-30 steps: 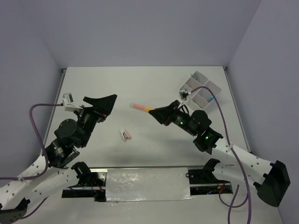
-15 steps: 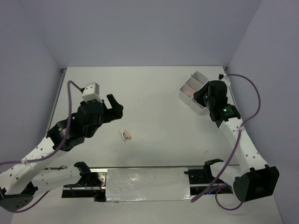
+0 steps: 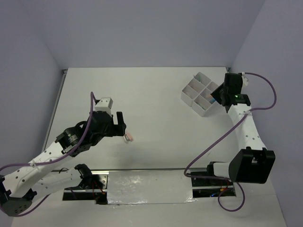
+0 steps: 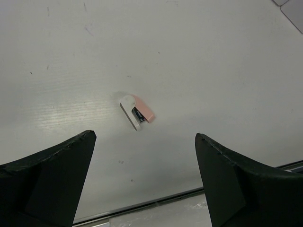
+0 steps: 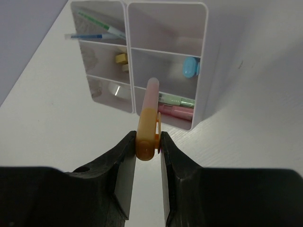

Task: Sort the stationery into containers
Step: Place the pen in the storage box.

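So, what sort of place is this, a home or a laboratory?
Probably a robot test cell in a laboratory, not a home: two white-and-black robot arms bolted at the edge of a white table, plain pale violet walls closing it in, and a white plastic compartment tray.

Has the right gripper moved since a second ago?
Yes. The right gripper, shut on the marker, has gone from mid-table to the far right, and is now at the white tray.
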### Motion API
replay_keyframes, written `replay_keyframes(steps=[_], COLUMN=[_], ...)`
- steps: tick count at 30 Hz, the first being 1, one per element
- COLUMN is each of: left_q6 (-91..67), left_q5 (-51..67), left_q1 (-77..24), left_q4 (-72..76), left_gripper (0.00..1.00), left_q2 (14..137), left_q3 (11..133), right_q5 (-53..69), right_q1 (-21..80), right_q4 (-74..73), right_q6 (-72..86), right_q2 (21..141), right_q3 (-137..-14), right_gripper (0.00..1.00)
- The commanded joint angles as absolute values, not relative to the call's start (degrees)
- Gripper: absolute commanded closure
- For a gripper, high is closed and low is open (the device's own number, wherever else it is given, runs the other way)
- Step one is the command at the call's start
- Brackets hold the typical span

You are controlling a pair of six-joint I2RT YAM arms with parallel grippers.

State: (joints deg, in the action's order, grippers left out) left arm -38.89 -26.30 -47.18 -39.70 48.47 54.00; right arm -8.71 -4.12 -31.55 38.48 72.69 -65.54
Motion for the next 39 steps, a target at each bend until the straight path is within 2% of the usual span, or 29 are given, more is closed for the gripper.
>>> replay_keyframes(steps=[1,11,17,28,35,36,37,39], left_q6=[-37.09,-37.62,-36.74,-37.27,-37.53,-37.44,-37.09,-37.09], left_q5=[-25.75,-22.94,-21.1,-20.3,-19.16,-18.81,-18.37,-17.67], left_q1=[-47.29,-47.29,-47.37,-47.29,-47.37,-47.37,-47.29,-47.29], left_q4=[-39.2,-37.09,-34.63,-33.92,-33.14,-32.96,-32.78,-32.7], left_gripper=[0.01,0.01,0.01,0.01,0.01,0.01,0.01,0.01], left_q2=[48.25,47.9,45.44,45.97,46.76,46.76,46.76,46.76], left_q3=[54.94,53.17,52.03,51.5,51.42,51.24,51.15,50.71], right_q5=[-5.89,-3.78,-4.14,-5.19,-4.14,-3.87,-3.78,-3.43], right_q1=[-6.24,-7.56,-8.17,-8.44,-10.02,-10.28,-10.46,-10.37], right_q4=[-31.03,-27.51,-23.38,-26.46,-30.05,-30.49,-30.85,-31.55], right_q6=[38.32,38.32,38.32,38.32,38.32,38.32,38.32,38.32], right_q2=[72.68,78.04,77.17,84.29,89.64,90.69,91.05,90.97], right_q3=[-67.5,-67.94,-67.41,-70.31,-74.79,-75.66,-76.11,-77.25], right_gripper=[1.0,1.0,1.0,1.0,0.95,0.93,0.82,0.69])
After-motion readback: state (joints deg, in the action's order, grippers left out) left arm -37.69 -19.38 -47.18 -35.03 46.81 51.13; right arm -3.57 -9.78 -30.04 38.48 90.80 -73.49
